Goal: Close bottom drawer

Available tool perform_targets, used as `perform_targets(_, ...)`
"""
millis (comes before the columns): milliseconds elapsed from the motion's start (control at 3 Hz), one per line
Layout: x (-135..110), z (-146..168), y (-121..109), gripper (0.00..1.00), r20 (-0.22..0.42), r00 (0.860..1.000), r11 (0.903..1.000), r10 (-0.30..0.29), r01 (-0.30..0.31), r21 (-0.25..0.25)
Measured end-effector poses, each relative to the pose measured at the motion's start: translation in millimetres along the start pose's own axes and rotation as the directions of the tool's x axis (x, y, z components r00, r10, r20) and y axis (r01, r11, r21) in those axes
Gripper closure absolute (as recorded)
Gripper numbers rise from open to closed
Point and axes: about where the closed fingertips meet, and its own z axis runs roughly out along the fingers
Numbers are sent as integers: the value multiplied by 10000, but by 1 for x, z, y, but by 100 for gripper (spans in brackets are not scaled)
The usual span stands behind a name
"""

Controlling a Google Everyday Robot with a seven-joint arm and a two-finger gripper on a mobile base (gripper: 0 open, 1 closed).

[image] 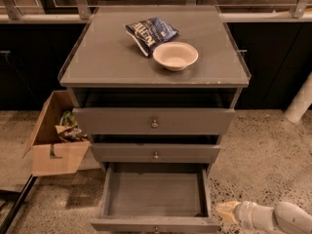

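The bottom drawer of the grey cabinet is pulled far out, and its wide shallow tray is empty. Its front edge lies along the bottom of the view, with the small knob barely showing. My gripper is at the lower right, low near the floor, just right of the drawer's front right corner. It points left toward that corner and holds nothing.
The middle drawer and top drawer stand slightly out. On the cabinet top lie a chip bag and a bowl. An open cardboard box sits on the floor at left. A white post stands at right.
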Motion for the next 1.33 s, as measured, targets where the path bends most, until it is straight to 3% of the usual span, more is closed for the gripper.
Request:
perform_targets(333,37,24,-6,100,-281,9988,9986,407,-416,-322)
perform_targets(667,37,24,-6,100,-281,9988,9986,407,-416,-322)
perform_targets(1333,79,53,2,100,-121,9942,9931,1069,-1074,-480)
